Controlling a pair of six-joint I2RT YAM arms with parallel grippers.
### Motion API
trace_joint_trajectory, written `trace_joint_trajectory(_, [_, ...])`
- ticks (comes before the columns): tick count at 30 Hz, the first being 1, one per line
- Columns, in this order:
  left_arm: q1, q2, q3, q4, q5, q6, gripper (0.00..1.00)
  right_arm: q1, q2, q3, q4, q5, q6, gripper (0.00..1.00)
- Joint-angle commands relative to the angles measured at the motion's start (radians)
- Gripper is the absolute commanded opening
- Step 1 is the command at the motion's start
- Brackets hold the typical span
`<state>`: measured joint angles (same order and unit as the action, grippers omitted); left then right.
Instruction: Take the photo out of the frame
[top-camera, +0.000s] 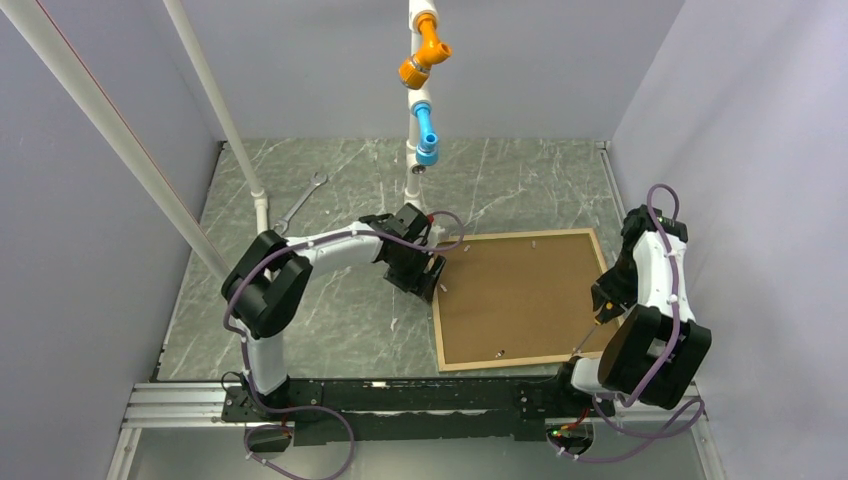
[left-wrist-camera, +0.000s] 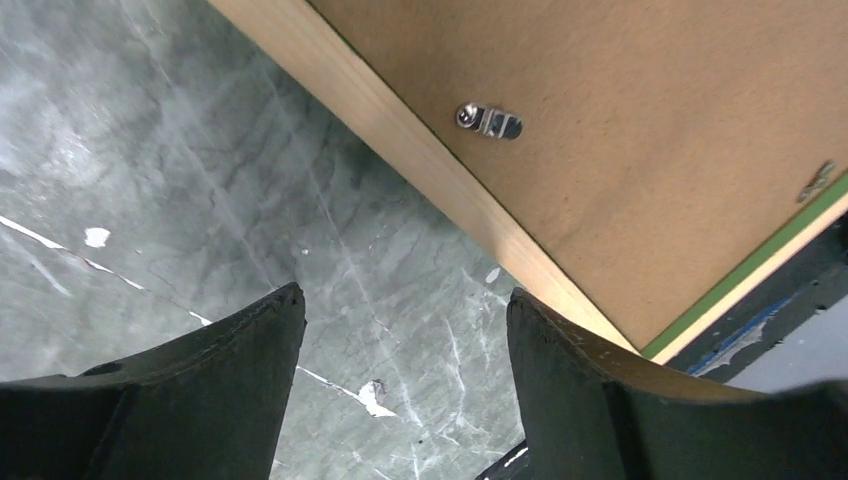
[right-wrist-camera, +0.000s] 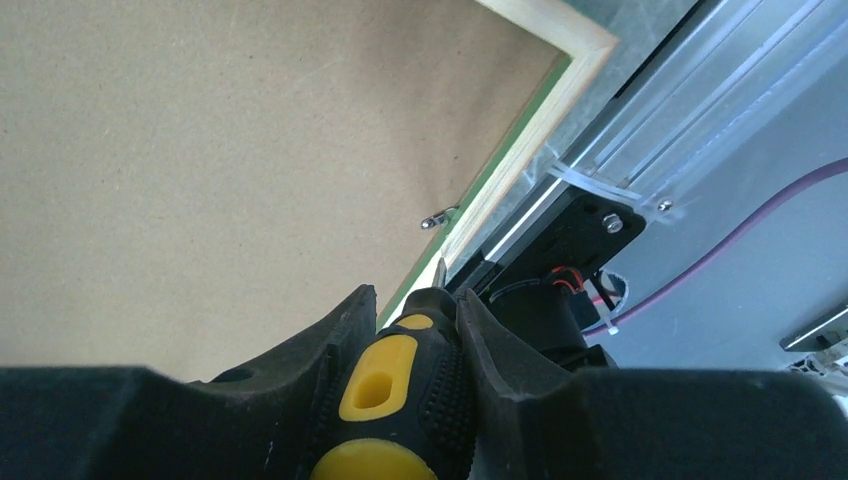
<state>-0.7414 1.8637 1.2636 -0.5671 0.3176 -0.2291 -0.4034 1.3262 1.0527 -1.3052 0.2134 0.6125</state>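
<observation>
Apparently freeing the backing panel (top-camera: 515, 295) of the frame (top-camera: 436, 320) face down on the table (top-camera: 330, 330), photo hidden beneath, with right gripper (right-wrist-camera: 415, 295) clamping a screwdriver (right-wrist-camera: 385, 400), left gripper (left-wrist-camera: 405, 295) spread empty alongside; next, lever nearest clip (right-wrist-camera: 438, 218) aside.

Your left arm (top-camera: 318, 246) and right arm (top-camera: 655, 278) wear white shells over black joints, each trailed by a purple cable (top-camera: 233, 298). Your left gripper's (left-wrist-camera: 405, 305) fingers (left-wrist-camera: 215, 395) are matte black wedges.
</observation>
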Motion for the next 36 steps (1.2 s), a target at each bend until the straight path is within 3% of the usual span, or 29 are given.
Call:
trace_joint_trajectory(1, [-0.020, -0.043, -0.027, 0.012, -0.062, -0.032, 0.78, 0.000, 0.003, -0.020, -0.036, -0.095, -0.011, 0.00])
trace_joint_trajectory(10, [-0.064, -0.031, -0.060, 0.100, 0.000, -0.021, 0.80, 0.005, -0.043, -0.050, -0.032, -0.254, -0.073, 0.00])
trace_joint_trajectory(22, [-0.079, -0.017, -0.058, 0.137, -0.043, -0.031, 0.77, -0.005, -0.015, 0.056, 0.017, 0.007, -0.019, 0.00])
trace_joint_trajectory(29, [-0.077, -0.001, -0.059, 0.153, -0.057, -0.038, 0.75, -0.005, -0.009, -0.045, 0.125, -0.033, 0.013, 0.00])
trace_joint_trajectory(36, [-0.066, 0.005, -0.071, 0.149, -0.072, -0.047, 0.76, -0.003, -0.007, -0.066, 0.114, -0.035, 0.007, 0.00])
